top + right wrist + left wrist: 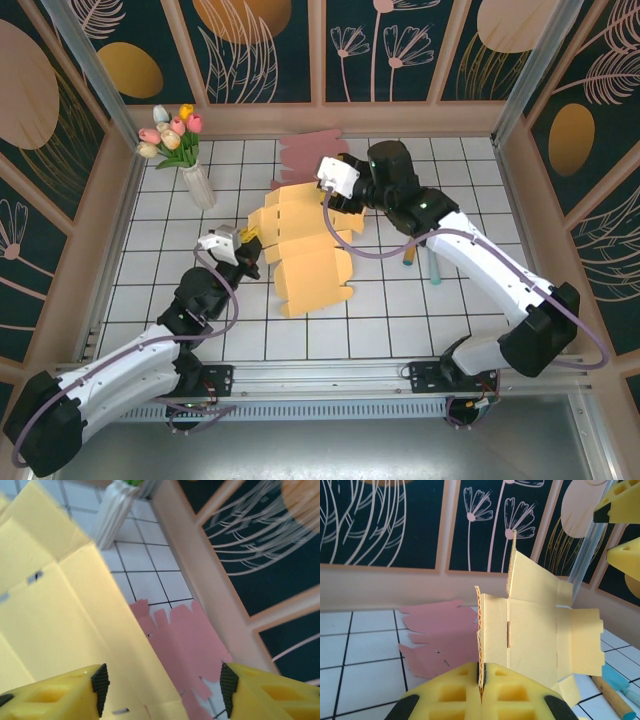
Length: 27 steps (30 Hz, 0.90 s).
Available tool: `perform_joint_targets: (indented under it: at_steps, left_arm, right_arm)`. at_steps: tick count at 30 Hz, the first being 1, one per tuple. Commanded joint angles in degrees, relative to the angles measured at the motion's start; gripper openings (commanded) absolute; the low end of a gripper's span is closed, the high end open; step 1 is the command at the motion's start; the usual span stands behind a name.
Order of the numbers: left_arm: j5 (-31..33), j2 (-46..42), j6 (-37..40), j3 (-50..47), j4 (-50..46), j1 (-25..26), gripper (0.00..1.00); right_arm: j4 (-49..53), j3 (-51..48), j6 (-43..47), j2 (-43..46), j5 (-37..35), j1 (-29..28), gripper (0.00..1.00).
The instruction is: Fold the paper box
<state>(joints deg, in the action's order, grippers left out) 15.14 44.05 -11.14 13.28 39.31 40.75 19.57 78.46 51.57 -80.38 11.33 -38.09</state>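
The left gripper [244, 245] is pressed together on the left edge of the yellow cardboard box blank [300, 250], which lies in the middle of the tabletop [400, 320], partly lifted, with some flaps standing up. The sheet looks light and thin, so I judge it will bend at its creases and slide easily; a panel edge close to a crease is the better hold. The right gripper [162, 685] is spread over the far panel's edge.

I had paper box [300, 255] centred on table [480, 200], cardboard blank [305, 158] behind it, flower vase [199, 186] left, kitchen utensils right.
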Motion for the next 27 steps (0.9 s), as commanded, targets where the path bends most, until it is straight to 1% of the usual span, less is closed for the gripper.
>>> perform_joint_targets:
  at_steps: [1,5,8,9,12,14,15,18,22,27]
  left_arm:
    - [0.45,-0.96,3.9,-1.72,6.22,-0.22,0.0]
    - [-1.96,-1.62,5.74,-3.27,8.11,-0.17,0.0]
    - [-2.2,-2.04,6.3,-4.04,8.69,-0.15,0.0]
    - [-1.88,-2.04,6.34,-4.5,9.49,-0.17,0.0]
    - [-2.82,-1.98,6.89,-5.38,10.96,-0.15,0.0]
    - [-4.36,-2.03,6.92,-5.46,10.96,-0.15,0.0]
    - [-4.94,-1.87,6.81,-5.46,11.05,-0.17,0.0]
    - [-5.01,-1.69,6.74,-5.31,10.84,-0.18,0.0]
    - [-5.71,-2.02,6.65,-5.44,10.93,-0.16,0.0]
    - [-6.59,-2.27,6.34,-5.35,10.34,-0.2,0.0]
  right_arm:
    - [12.42,6.05,14.39,-2.89,5.13,1.36,0.62]
    - [17.03,9.31,19.46,-6.45,2.8,3.15,0.61]
    - [19.44,11.47,20.93,-9.12,2.29,3.48,0.53]
    - [20.4,12.73,20.98,-10.34,2.42,3.46,0.49]
    - [22.72,15.99,21.02,-13.2,3.3,2.97,0.43]
    - [23.76,17.76,21.2,-14.61,3.45,2.44,0.43]
    - [24.53,18.69,21.27,-15.28,3.2,2.11,0.4]
    - [28.05,21.64,21.09,-17.43,2.8,1.83,0.38]
    - [33.15,24.97,20.66,-19.45,2.28,1.85,0.38]
    - [36.99,26.18,20.24,-20.39,3.22,1.67,0.37]
